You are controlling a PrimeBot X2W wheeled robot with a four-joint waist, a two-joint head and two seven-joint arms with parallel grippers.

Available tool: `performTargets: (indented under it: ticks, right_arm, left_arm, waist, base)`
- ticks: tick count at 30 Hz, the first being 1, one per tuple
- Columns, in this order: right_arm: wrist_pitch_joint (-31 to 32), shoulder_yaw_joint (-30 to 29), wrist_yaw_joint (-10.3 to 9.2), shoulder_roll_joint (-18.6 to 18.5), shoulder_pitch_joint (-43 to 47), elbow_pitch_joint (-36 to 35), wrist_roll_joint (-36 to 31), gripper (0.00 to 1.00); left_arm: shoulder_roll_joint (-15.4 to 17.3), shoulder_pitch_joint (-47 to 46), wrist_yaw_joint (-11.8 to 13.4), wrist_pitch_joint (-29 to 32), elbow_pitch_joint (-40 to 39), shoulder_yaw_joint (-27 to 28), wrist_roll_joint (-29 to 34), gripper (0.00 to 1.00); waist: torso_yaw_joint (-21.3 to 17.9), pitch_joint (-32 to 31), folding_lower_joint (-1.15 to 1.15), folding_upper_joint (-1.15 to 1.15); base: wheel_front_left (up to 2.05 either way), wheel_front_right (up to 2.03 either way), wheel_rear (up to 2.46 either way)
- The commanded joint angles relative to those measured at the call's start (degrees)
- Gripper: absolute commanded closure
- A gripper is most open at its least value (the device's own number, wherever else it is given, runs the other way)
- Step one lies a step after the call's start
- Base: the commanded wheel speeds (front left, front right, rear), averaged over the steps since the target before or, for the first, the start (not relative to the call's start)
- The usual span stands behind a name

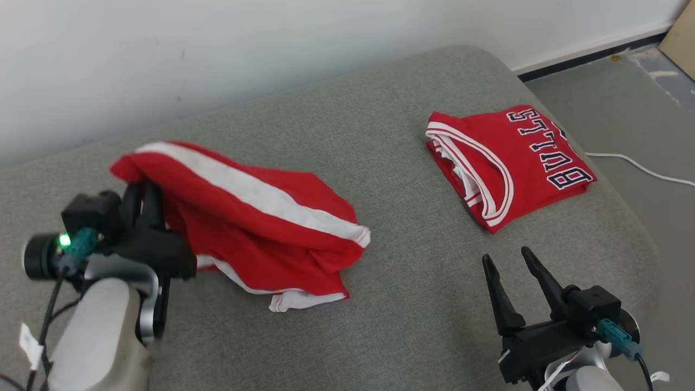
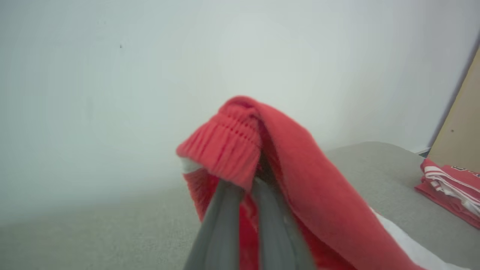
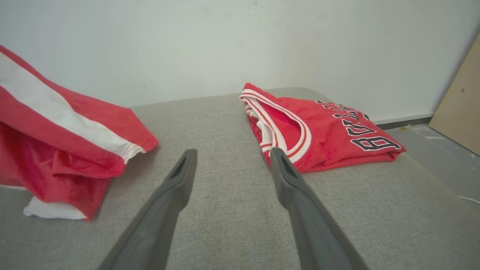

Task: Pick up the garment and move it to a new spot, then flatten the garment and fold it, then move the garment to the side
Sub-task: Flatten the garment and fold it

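The garment [image 1: 260, 217] is a pair of red shorts with a white side stripe, crumpled on the left half of the grey cushion [image 1: 407, 304]. My left gripper [image 1: 144, 190] is shut on its ribbed waistband at the left end, and that end is lifted off the cushion. In the left wrist view the red waistband [image 2: 225, 150] drapes over my left gripper [image 2: 245, 182], hiding the tips. My right gripper [image 1: 506, 256] stands open over bare cushion at the lower right, holding nothing. In the right wrist view the garment [image 3: 67, 127] lies left of my right gripper [image 3: 229, 153].
A folded red jersey with "BULLS" lettering [image 1: 510, 163] [image 3: 318, 131] lies at the cushion's far right. A white cable [image 1: 640, 165] runs over the grey floor beyond the right edge. A tan board [image 1: 681, 38] leans at the far right. A white wall backs the cushion.
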Motion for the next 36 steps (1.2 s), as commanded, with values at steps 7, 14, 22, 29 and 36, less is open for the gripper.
performTargets:
  ticks: [7, 14, 22, 29, 36]
  right_arm:
    - [-0.9, -0.7, -0.17, 0.6, 0.1, 0.8, -0.2, 0.00]
    - [-0.7, -0.7, -0.17, 0.1, 1.0, 1.2, -0.5, 0.00]
    - [0.1, -0.1, -0.17, -0.3, 2.1, 1.0, -0.3, 0.00]
    - [0.7, 0.2, -0.17, -0.5, 2.5, 0.6, -0.1, 0.00]
    - [1.1, -0.2, -0.17, -1.1, 2.8, 0.1, 0.1, 0.00]
  left_arm:
    - [-2.2, 1.7, -4.3, -0.2, -5.4, 1.7, 3.1, 1.00]
    - [-3.4, 11.8, -7.6, -0.2, -0.8, 3.1, 2.8, 1.00]
    - [-4.0, 22.6, -9.7, -0.2, -0.4, 2.3, 5.1, 1.00]
    - [-2.6, 25.5, -8.8, -0.2, 2.9, 1.5, 8.3, 1.00]
    - [-2.9, 25.0, -7.1, -0.2, 8.3, 1.8, 9.3, 0.00]
  waist:
    - [1.3, 0.1, -0.01, -0.01]
    - [4.0, -1.6, -0.01, -0.01]
    - [6.6, -4.1, -0.01, -0.01]
    - [7.3, -5.0, -0.01, -0.01]
    - [7.6, -5.6, -0.01, -0.01]
  base:
    - [0.00, 0.00, 0.00]
    - [0.00, 0.00, 0.00]
    - [0.00, 0.00, 0.00]
    - [0.00, 0.00, 0.00]
    - [0.00, 0.00, 0.00]
